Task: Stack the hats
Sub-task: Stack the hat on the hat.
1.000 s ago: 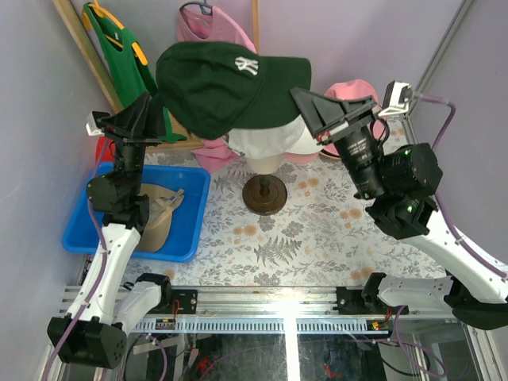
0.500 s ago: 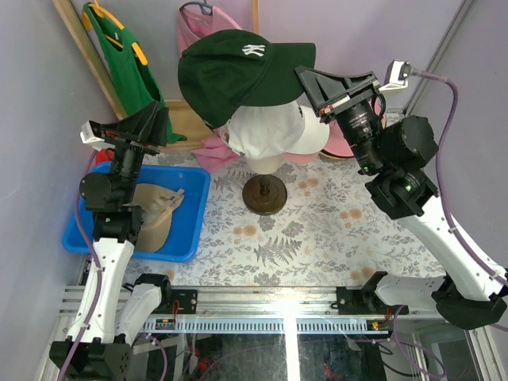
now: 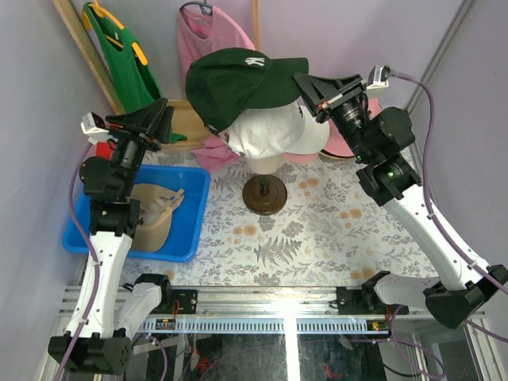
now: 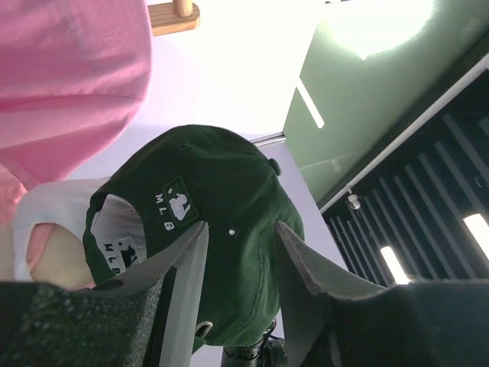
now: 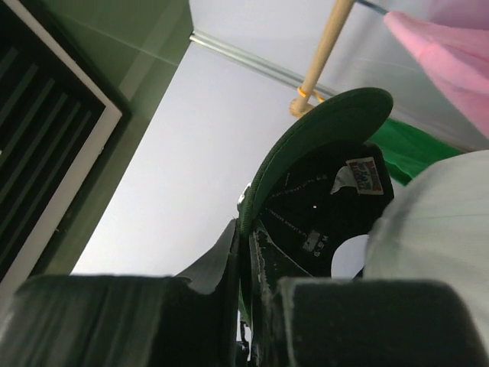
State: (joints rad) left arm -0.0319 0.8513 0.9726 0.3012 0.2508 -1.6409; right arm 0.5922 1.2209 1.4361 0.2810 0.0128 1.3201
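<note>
While the right gripper [image 3: 311, 86] pinches the brim of the dark green cap [image 3: 238, 79], its crown lies at 9 o'clock over the white cap [image 3: 266, 136], the spread left gripper [image 3: 159, 123] well apart beyond.

We see the dark green cap [image 3: 238, 83] as matt woven cloth with raised white stitching on its front. The white cap [image 3: 270, 136] is a smoother matt cloth, and the tan cap [image 3: 155, 216] is soft, creased fabric inside a glossy blue plastic tub [image 3: 194, 214]. The table [image 3: 317, 238] wears a matt leaf-printed cover, cloth or vinyl we cannot tell, the pink shirt [image 3: 208, 36] is plain soft cloth, and the rail [image 3: 79, 41] is bare pale wood. The fingers [image 4: 183, 298] of the left claw [image 4: 241, 229] show smooth pale grey faces above a grainy matt black body.
</note>
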